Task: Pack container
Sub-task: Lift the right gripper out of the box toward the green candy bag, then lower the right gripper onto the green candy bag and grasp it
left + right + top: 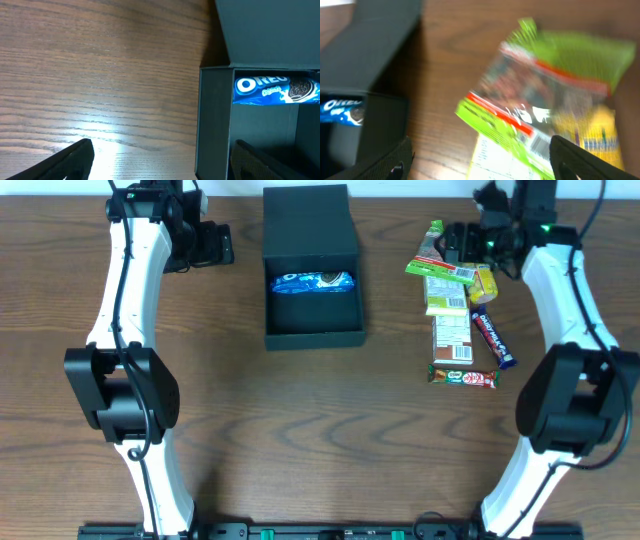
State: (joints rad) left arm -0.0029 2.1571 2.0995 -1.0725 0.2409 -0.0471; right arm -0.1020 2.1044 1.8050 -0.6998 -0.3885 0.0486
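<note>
Black container [312, 315] holds only one Oreo pack [313, 282], remaining snack bars [455, 320] loose on desk [300, 430] at right; left tool [160, 160] and right tool [482, 162] both wide, empty.

The left arm [125, 310] rises from its base at the bottom of the overhead view, bends at a dark elbow joint, and reaches to the far side. There its wrist turns inward, so the left tool [226, 244] points toward the middle. Its fingers [75, 159] stand wide apart with nothing between them. The right arm [565, 290] mirrors this pose, with its wrist turned inward at the far side. The right tool [452, 242] is also spread wide, its fingers [395, 160] gripping nothing.
</note>
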